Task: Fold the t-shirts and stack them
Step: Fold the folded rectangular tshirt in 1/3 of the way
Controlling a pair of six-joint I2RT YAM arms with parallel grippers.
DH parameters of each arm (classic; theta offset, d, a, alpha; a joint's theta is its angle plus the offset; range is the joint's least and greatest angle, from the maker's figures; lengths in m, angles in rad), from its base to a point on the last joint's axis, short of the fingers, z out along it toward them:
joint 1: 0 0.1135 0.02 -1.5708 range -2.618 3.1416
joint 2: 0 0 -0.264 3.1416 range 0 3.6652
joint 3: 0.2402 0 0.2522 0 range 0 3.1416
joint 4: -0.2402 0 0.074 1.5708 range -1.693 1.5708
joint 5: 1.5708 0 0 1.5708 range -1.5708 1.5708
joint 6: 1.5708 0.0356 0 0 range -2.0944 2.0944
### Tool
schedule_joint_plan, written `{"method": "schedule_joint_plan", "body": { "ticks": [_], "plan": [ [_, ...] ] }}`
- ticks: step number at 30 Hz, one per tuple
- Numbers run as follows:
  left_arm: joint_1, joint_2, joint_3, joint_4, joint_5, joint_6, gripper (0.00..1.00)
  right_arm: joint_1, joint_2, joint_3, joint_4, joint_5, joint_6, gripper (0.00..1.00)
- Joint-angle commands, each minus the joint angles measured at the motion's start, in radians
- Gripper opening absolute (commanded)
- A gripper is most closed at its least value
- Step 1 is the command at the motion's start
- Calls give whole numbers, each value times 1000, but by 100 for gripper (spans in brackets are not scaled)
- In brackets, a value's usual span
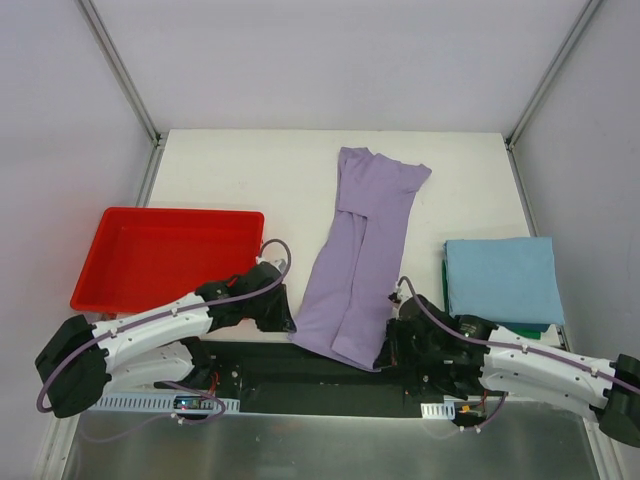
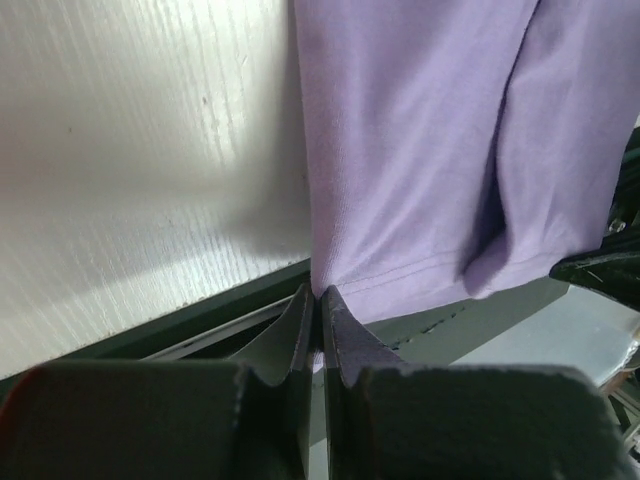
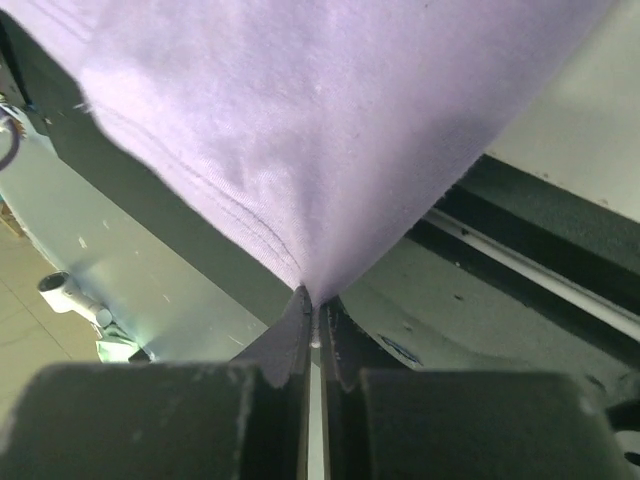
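The lavender t-shirt (image 1: 358,250) lies folded lengthwise into a long strip down the middle of the table, its hem at the near edge. My left gripper (image 1: 288,318) is shut on the hem's left corner (image 2: 318,292). My right gripper (image 1: 384,352) is shut on the hem's right corner (image 3: 312,290). The light blue t-shirt (image 1: 500,278) lies folded at the right, on top of the dark green t-shirt (image 1: 530,326), of which only an edge shows.
A red plastic tray (image 1: 120,262) stands at the left of the table. A dark strip (image 1: 300,362) runs along the table's near edge under the hem. Grey walls close in the table on three sides.
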Motion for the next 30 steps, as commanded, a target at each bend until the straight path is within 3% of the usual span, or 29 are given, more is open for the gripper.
{"method": "schedule_joint_plan", "body": {
  "ticks": [1,6,11,17,23,30],
  "plan": [
    [-6,-58,-10,-45,40,-29,0,22,-19,14,-104,-26,30,0],
    [-8,-81,46,-39,29,7,0,22,-60,65,-98,68,-31,0],
    [-6,54,213,-34,-54,121,0,-15,-5,215,-133,248,-172,0],
    [46,227,447,-30,-227,207,0,-176,139,352,-138,385,-345,0],
    [122,462,701,-25,-243,311,0,-317,280,516,-93,534,-528,0],
    [225,701,922,-25,-158,348,0,-494,394,553,86,478,-629,0]
  ]
}}
